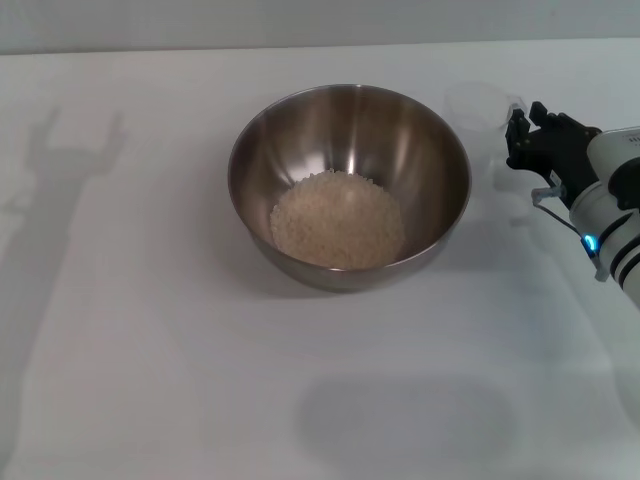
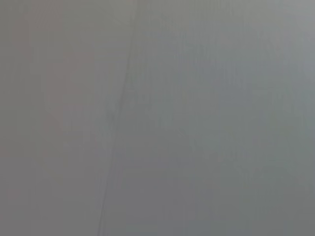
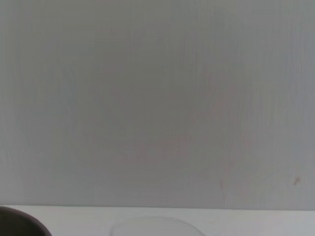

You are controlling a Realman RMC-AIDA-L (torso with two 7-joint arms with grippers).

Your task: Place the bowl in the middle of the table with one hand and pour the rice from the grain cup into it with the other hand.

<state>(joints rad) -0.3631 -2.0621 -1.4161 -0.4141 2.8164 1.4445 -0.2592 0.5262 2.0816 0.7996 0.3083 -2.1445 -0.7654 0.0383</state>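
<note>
The steel bowl (image 1: 350, 115) stands in the middle of the white table (image 1: 150, 380). A mound of off-white rice (image 1: 338, 218) lies in its bottom. Just right of the bowl the clear grain cup (image 1: 480, 108) stands upright on the table and looks empty. My right gripper (image 1: 527, 135) is at the cup's right side, touching or almost touching it. In the right wrist view the bowl's rim (image 3: 15, 223) and the grain cup's rim (image 3: 152, 225) show at the picture's edge. My left gripper is out of view; the left wrist view shows only a plain grey surface.
The left arm's shadow (image 1: 60, 160) falls on the table's left part. A soft round shadow (image 1: 410, 415) lies on the near side of the table. A pale wall (image 1: 300, 20) runs behind the table's far edge.
</note>
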